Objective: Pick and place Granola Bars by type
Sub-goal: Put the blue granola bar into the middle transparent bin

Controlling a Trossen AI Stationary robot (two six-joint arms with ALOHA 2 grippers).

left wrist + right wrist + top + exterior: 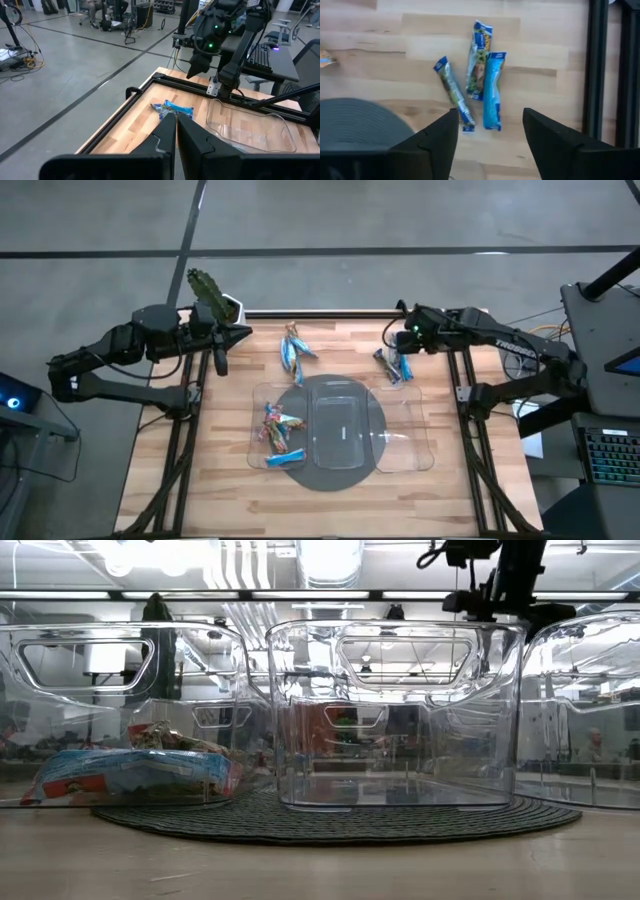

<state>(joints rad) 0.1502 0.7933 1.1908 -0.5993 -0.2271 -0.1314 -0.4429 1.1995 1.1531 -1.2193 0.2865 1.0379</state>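
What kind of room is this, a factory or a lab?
Most likely a robotics lab or workshop: a bare concrete floor, a desk with a keyboard beside the wooden table, and office chairs farther off.

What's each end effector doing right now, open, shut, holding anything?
Left end effector: shut, empty, at the table's far left corner.
Right end effector: open, empty, hovering over three granola bars on the bare wood.

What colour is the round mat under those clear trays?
Dark grey mat, seen best in the high view.
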